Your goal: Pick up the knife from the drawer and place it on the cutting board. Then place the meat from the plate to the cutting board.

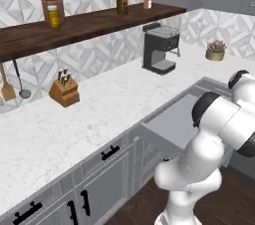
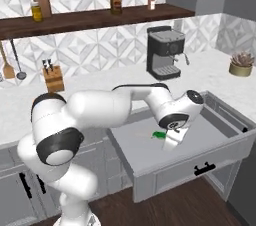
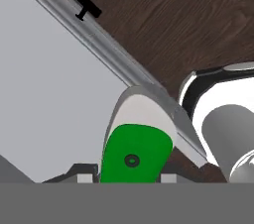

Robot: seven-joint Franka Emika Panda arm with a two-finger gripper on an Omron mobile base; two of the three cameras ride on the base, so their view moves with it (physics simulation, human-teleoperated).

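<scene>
The drawer [image 2: 150,156] stands pulled out from under the counter, its pale grey inside bare. The knife [image 2: 159,134] is held above the drawer, its green handle in my hand. My gripper [image 2: 172,141] is above the drawer. In the hand view the green handle [image 3: 135,151] sits close up between the finger tips of my gripper [image 3: 130,173], which press on both its sides, and the pale blade points away toward the drawer's front wall [image 3: 114,59]. The cutting board, the meat and the plate are out of view.
A black coffee machine [image 2: 165,52] stands on the white counter behind the drawer, a tan knife block [image 2: 53,77] to its left, a potted plant [image 2: 241,64] at the right. A dark shelf [image 2: 95,19] carries jars. Grey cabinet doors [image 1: 102,184] flank the drawer above wooden floor.
</scene>
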